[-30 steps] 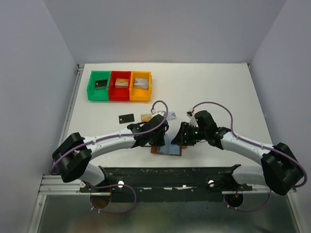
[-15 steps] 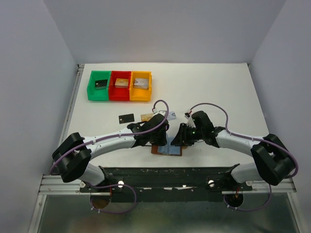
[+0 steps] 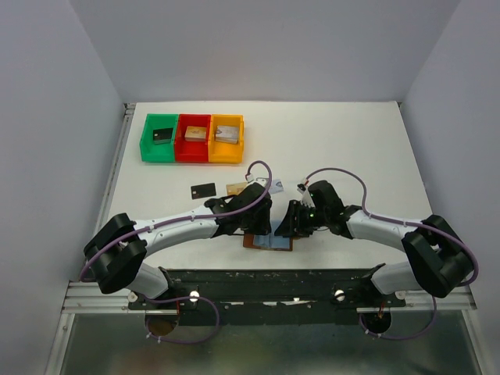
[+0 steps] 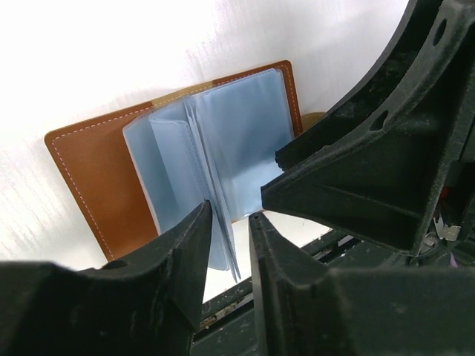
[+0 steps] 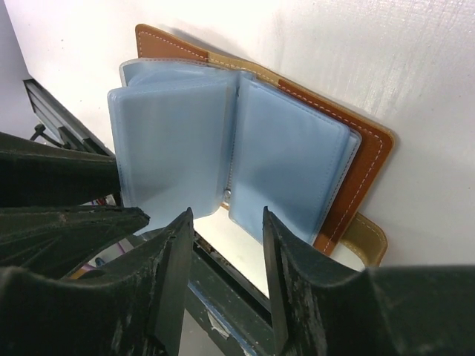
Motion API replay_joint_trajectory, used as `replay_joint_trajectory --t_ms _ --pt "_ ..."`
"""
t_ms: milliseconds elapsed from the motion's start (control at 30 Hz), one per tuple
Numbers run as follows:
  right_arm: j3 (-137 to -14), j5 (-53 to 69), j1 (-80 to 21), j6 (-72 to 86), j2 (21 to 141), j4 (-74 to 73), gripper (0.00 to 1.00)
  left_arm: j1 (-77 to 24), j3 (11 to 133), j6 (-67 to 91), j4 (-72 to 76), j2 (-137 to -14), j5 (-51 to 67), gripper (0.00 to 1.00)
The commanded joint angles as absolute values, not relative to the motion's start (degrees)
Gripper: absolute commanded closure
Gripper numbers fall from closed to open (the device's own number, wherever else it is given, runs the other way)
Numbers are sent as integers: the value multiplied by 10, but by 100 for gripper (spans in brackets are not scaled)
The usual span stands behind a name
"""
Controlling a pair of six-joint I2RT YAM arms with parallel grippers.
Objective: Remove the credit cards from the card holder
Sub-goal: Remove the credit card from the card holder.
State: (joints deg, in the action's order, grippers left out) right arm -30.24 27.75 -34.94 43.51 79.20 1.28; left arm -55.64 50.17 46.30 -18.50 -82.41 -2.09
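While the table bears the open wallet at lower centre, both grippers crowd over it, likely hunting cards. The right gripper has its fingers spread above the blue sleeves. The left gripper is slightly parted astride one sleeve edge. A black card lies already out, to the upper left.

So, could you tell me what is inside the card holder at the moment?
The open card holder shows only pale blue sleeves; the facing ones look empty. Those stacked behind hide whatever they hold.
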Motion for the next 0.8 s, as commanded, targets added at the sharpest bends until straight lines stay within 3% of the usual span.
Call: replay_joint_trajectory --t_ms 0,400,767 --pt "-295 271 -353 433 792 19 48 -560 516 452 -179 -813 -8 53" --pt "-286 262 -352 444 768 21 42 -560 524 433 -142 -802 25 49" --pt "-266 239 -352 442 743 7 41 -560 530 425 -132 -816 33 59"
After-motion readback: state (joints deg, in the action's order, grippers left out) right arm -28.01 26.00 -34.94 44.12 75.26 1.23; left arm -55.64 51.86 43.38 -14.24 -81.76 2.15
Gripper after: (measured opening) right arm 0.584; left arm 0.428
